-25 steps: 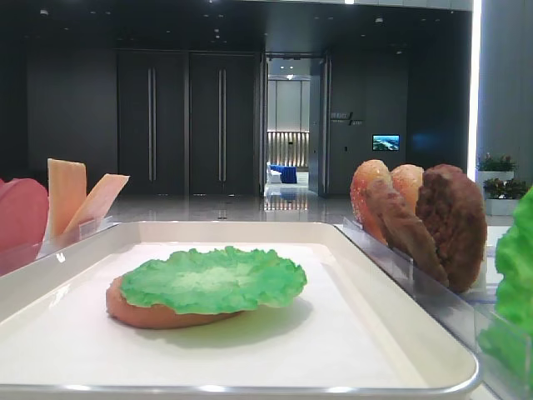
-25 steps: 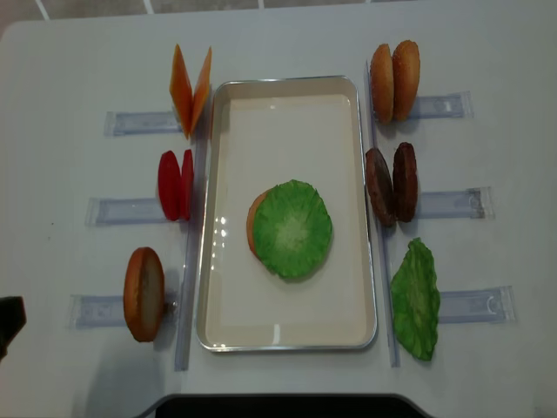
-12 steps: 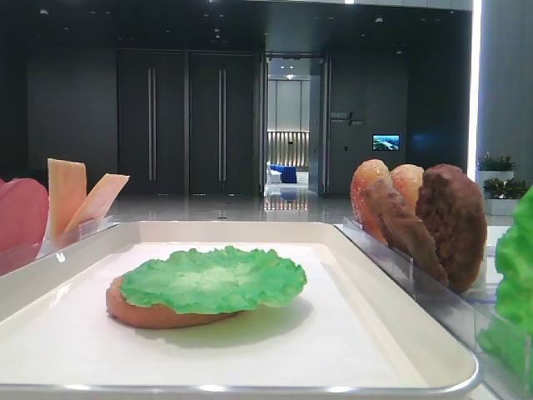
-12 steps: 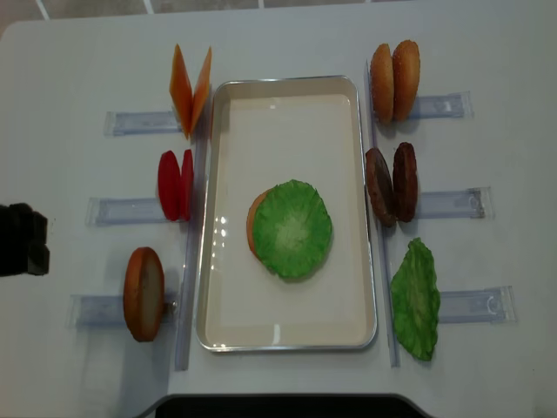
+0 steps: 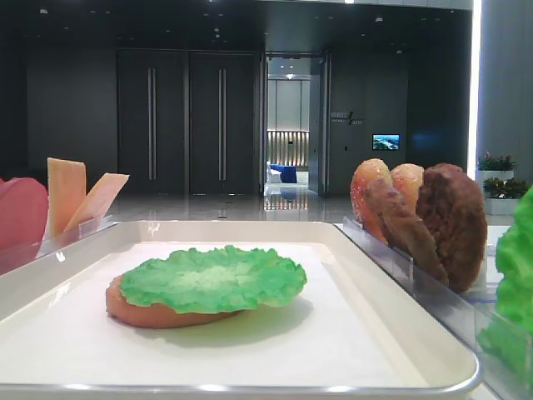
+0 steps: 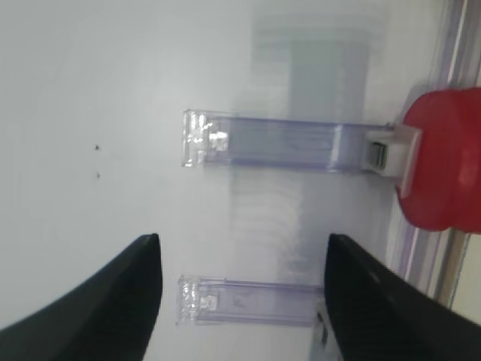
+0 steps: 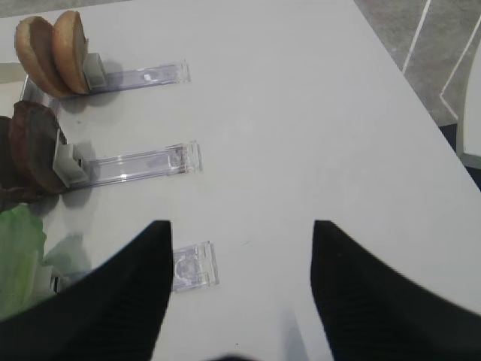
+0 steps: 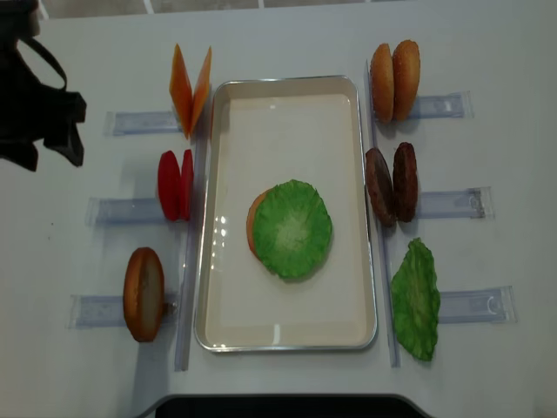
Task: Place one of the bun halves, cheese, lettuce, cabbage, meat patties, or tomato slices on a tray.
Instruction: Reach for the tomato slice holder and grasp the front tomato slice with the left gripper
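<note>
Now, tray (image 8: 367,209): centre of table — bun half under lettuce (image 8: 292,229) already lies on it.
Left gripper (image 6: 240,297): jaws wide, empty, over the left-side holders.
Tomato slices (image 8: 175,185): upright on edge just left of the tray, just beyond the left gripper toward the tray — left arm nearer.
Right gripper (image 7: 239,289): spread, empty.

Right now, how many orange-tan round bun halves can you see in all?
4. Two orange-tan round bun halves stand upright in the holder right of the white rectangular tray, one stands left of it, and one lies on it under the green ruffled lettuce leaf.
</note>
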You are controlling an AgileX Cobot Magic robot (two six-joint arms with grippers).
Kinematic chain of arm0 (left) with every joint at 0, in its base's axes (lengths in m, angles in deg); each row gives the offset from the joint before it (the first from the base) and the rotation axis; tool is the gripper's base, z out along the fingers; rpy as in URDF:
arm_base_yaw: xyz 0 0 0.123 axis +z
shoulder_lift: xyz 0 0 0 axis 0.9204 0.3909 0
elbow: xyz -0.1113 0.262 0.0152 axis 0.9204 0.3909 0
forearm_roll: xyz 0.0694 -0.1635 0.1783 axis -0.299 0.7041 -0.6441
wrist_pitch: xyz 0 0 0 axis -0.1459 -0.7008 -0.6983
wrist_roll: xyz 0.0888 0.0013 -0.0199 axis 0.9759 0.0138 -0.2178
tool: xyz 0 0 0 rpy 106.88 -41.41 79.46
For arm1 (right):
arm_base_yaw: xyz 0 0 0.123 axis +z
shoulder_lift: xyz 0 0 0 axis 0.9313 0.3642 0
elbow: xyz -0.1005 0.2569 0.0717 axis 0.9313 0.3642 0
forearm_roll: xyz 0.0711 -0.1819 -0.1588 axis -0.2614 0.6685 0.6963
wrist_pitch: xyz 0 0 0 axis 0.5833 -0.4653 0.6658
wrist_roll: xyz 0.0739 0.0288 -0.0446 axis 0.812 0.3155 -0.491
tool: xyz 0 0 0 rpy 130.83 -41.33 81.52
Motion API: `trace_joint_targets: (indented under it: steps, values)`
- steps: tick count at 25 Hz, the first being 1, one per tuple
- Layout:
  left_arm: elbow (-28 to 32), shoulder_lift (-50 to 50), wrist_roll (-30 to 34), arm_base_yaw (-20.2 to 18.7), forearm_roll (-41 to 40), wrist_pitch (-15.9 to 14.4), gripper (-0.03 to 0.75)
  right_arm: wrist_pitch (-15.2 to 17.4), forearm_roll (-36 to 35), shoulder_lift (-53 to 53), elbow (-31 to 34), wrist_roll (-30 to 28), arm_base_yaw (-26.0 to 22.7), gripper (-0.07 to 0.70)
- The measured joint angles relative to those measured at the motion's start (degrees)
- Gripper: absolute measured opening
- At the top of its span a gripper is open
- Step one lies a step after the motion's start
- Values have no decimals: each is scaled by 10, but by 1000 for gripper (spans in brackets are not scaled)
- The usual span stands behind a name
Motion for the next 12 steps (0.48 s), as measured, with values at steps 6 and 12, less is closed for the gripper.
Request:
trace_joint_targets:
  steps: [6, 12]
  values:
    - [-32, 13, -22, -8, 40, 3, 517, 0, 0, 0, 0, 0, 0, 391]
    - [-32, 16, -132, -126, -14, 5, 517, 0, 0, 0, 0, 0, 0, 391]
